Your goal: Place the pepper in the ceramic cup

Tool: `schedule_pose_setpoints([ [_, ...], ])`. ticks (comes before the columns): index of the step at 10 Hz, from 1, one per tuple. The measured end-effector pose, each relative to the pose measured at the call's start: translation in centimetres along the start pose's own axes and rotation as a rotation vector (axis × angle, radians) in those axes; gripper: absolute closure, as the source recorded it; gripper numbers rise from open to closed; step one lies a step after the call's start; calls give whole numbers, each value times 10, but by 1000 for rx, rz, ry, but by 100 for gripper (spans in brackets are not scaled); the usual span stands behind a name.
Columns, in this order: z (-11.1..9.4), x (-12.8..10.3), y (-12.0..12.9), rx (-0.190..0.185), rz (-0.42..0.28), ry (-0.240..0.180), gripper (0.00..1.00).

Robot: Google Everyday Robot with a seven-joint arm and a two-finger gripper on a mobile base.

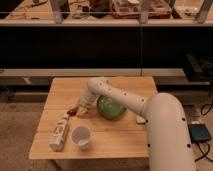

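Note:
The pepper (73, 109) is a small dark red-brown piece lying on the wooden table (60, 90) left of the green bowl. My gripper (80, 108) is low over the table right beside the pepper, at the end of the white arm that reaches across from the right. The ceramic cup (81, 137) is a small white round cup standing upright near the front edge, below the gripper and apart from it.
A green bowl (111, 107) sits mid-table, partly behind my arm. A white labelled bottle (59, 132) lies on its side left of the cup. A dark shelf unit (105, 45) stands behind the table.

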Motion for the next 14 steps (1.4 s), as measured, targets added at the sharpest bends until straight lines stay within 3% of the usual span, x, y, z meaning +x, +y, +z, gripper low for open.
schedule_pose_setpoints([
  [3, -24, -6, 1, -18, -13, -41, 81],
  [7, -101, -26, 15, -31, -68, -126, 81],
  [9, -138, -30, 38, -72, -84, -173, 81],
  [10, -148, -33, 47, -90, -91, -190, 81],
  [11, -163, -35, 64, -125, -104, -218, 81],
  [14, -186, -40, 95, -175, -178, -207, 81],
])
